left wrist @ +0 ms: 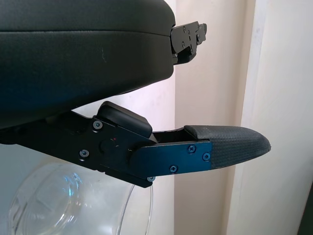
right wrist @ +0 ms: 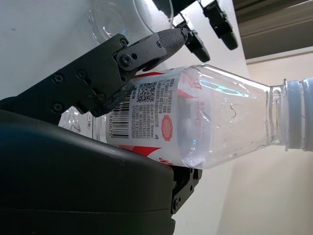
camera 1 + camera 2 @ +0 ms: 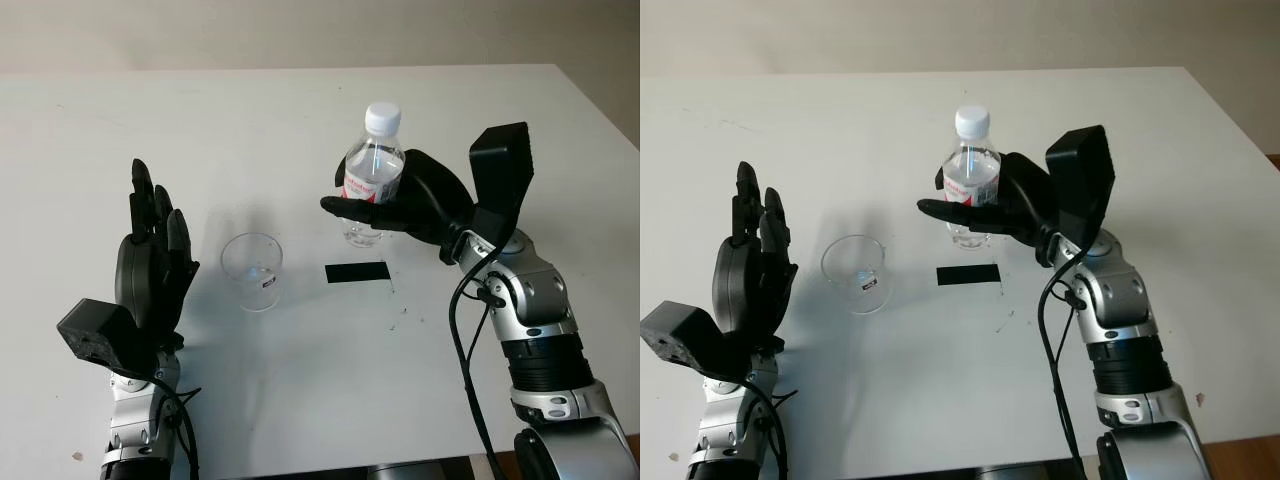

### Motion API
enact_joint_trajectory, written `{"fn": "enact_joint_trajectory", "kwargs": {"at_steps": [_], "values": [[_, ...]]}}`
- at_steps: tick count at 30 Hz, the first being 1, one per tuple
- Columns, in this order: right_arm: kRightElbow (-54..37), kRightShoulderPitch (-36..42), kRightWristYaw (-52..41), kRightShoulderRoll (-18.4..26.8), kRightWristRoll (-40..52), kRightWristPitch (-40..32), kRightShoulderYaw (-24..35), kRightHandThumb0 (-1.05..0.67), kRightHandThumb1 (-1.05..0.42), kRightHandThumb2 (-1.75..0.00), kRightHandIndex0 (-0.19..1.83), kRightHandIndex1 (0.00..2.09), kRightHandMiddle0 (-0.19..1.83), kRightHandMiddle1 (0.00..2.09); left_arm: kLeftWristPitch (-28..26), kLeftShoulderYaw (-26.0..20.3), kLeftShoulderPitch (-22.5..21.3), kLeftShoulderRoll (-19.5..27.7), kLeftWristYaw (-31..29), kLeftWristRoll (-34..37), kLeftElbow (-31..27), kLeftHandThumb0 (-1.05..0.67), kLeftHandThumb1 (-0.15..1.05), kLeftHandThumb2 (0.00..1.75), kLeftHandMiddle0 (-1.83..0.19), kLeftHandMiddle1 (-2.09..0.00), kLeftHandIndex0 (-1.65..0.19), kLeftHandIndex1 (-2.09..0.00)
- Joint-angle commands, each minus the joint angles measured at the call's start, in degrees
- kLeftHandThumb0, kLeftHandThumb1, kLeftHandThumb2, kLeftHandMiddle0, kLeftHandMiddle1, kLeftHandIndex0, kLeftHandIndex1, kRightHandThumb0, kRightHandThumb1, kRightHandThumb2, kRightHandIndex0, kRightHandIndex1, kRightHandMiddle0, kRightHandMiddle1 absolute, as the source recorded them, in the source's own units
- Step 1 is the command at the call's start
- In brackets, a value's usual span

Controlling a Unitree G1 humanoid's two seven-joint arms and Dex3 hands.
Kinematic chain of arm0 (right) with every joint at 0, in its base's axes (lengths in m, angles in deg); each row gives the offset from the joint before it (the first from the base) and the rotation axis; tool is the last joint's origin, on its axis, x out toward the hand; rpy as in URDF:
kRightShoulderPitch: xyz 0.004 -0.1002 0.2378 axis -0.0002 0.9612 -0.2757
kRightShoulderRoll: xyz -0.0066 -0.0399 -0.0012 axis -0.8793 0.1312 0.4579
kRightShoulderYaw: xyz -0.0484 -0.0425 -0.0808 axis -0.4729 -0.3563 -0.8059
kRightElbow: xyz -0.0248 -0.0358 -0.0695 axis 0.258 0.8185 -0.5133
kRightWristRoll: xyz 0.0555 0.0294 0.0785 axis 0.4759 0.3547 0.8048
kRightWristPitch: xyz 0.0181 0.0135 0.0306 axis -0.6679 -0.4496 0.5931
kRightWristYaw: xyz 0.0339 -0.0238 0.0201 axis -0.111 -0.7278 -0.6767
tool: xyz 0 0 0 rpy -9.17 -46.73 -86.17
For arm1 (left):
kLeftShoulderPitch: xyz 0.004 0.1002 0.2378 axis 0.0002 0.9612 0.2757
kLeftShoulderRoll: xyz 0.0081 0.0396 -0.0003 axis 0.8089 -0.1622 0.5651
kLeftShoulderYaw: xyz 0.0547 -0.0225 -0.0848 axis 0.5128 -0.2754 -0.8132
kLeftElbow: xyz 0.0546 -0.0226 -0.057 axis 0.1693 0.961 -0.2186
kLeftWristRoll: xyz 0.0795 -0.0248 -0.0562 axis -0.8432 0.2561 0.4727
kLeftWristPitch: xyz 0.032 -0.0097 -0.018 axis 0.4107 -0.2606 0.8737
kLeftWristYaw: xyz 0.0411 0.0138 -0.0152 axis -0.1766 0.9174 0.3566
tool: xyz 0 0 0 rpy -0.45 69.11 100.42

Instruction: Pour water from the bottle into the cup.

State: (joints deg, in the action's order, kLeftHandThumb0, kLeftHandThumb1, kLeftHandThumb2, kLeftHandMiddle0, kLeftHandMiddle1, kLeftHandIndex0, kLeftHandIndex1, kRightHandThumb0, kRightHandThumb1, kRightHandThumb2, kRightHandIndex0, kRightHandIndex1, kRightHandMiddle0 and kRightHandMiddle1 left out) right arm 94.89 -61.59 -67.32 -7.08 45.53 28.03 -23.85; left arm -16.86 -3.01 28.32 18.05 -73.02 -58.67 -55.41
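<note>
Water bottle (image 3: 373, 172) upright in your right hand (image 3: 400, 205), its fingers (image 3: 350, 208) wrapped around the labelled midsection and the white cap (image 3: 383, 117) on top. You appear to have it lifted just off the white table (image 3: 500, 120), though whether the base has cleared the surface cannot be told for certain. The mid-body grip looks chosen to keep the neck free for tipping, and the right wrist view shows the label pressed against the palm shell with one finger (image 2: 146, 46) crossing over it.

Your clear plastic cup (image 3: 253, 270) stands on the table well to the inside of that hand, past a black strip (image 3: 357, 272) of tape that lies between them and probably marks a placement spot. Your left hand (image 3: 150, 265) is open, raised just beside the cup on its outer side, holding nothing; it seems posted there to steady the cup if needed.

Judging by the closed cap and vertical bottle, pouring has not begun. You would next need to lower the bottle onto the black strip, and the cap may stand in the way of pouring.
</note>
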Motion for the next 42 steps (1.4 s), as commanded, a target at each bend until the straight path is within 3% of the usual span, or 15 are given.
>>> {"fn": "enact_joint_trajectory", "kwargs": {"at_steps": [1, 12, 29, 42], "values": [[-0.8, 0.7, 0.2, -0.5, -0.3, 0.3, 0.3, -0.24, -1.05, -0.29, 1.02, 2.09, 0.52, 2.09, -0.5, 0.3, 0.6, -0.2, 0.2, -0.3, -1.4, -0.96, 1.05, 0.56, 0.17, 0.0, 0.19, 0.0], [-1.4, 4.8, 0.0, -3.1, 0.9, 0.3, 1.3, -0.24, -1.05, -0.33, 1.02, 2.09, 0.35, 2.09, -0.2, 0.0, 0.3, 0.0, -0.6, 0.3, -1.2, -0.96, 1.05, 0.55, 0.16, 0.0, 0.19, 0.0], [3.2, 5.0, 0.7, -4.3, 0.6, 2.4, 3.1, -0.25, -1.05, -0.34, 1.14, 2.09, 0.24, 2.09, -0.4, -0.3, 0.8, 0.6, -1.3, 0.6, -1.9, -0.96, 1.05, 0.55, 0.15, 0.0, 0.19, 0.0], [5.2, 4.9, 0.7, -4.6, -1.3, 4.2, 2.0, -0.25, -1.05, -0.33, 1.12, 2.09, 0.21, 2.09, 0.1, -0.4, 0.6, 0.5, -1.6, 0.7, -1.0, -0.95, 1.05, 0.55, 0.16, 0.0, 0.19, 0.0]]}}
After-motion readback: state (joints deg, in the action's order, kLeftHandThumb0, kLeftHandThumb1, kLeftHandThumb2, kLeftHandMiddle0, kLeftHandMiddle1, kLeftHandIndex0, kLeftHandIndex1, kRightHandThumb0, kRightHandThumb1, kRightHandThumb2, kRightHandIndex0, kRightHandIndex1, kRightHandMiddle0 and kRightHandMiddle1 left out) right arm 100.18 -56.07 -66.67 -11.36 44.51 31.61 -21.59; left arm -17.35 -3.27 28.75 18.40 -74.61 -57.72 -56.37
